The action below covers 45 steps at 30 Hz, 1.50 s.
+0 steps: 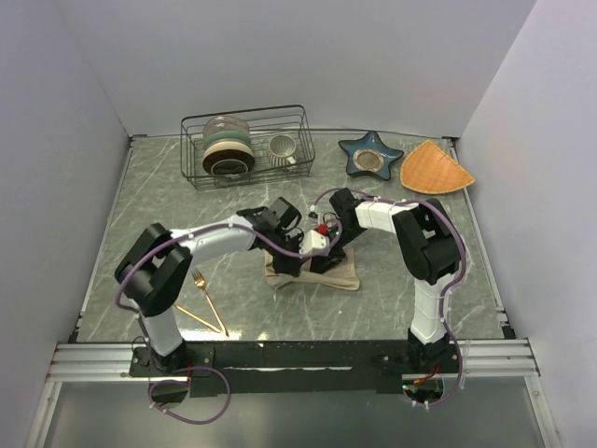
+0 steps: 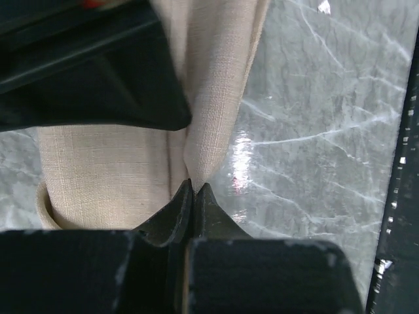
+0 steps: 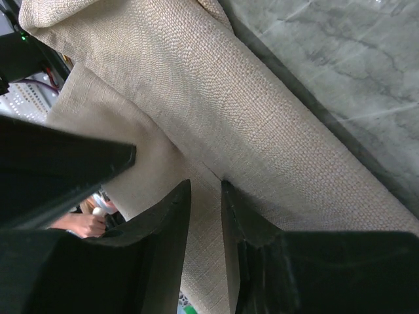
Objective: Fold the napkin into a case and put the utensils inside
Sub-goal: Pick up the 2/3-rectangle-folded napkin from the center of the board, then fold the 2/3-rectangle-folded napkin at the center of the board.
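Tabletop (image 1: 149,196): grey marble.

Napkin (image 1: 328,278): lies mid-tabletop, partly folded, with both arms reaching in over it.

Left hand (image 2: 194,188): pinched tight on a raised crease of the cloth. My guess is that this pins the fold so it cannot slip.

Right hand (image 3: 205,193): sits astride a folded edge, jaws a slit apart. Cannot tell whether it is gripping.

Utensils (image 1: 209,301): gold, crossed at the near left, well apart from the cloth. Probably parked out of the way until a case exists.

No readable text, labels, numbers in any view.
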Tool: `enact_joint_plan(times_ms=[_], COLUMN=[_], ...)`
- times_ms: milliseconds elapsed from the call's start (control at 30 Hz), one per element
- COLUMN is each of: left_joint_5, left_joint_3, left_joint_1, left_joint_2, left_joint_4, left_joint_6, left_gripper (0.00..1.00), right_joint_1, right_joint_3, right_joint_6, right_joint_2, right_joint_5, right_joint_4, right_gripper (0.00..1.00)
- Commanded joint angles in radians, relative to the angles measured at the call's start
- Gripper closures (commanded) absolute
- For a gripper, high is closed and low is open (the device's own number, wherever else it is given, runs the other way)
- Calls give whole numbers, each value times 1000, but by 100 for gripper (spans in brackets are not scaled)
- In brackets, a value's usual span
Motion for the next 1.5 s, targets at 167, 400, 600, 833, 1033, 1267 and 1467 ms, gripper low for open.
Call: enact_joint_plan(times_ms=[167, 400, 600, 833, 1033, 1267, 1467], left_joint_5=[316, 389, 411, 411, 425, 431, 435], left_joint_3=[226, 306, 332, 375, 414, 454, 482], left_joint_1=[126, 180, 203, 212, 226, 237, 241], left_joint_2=[192, 324, 377, 424, 467, 518, 559], left_joint_4=[-239, -368, -400, -446, -491, -535, -563], left_joint_6=[62, 116, 125, 148, 157, 156, 162], left_gripper=[99, 99, 99, 99, 99, 99, 99], right_joint_1=[8, -31, -107, -171, -196, -110, 91], right_joint_3=[-11, 47, 75, 14, -104, -290, -281], right_joint_6=[-51, -122, -198, -315, -447, -639, -686], right_joint_2=[14, -57, -147, -297, -517, -814, -767], right_joint_5=[115, 146, 124, 66, 98, 228, 425], right_joint_4=[-13, -88, -171, -170, -34, 125, 189], right_gripper=[64, 59, 45, 26, 18, 9, 9])
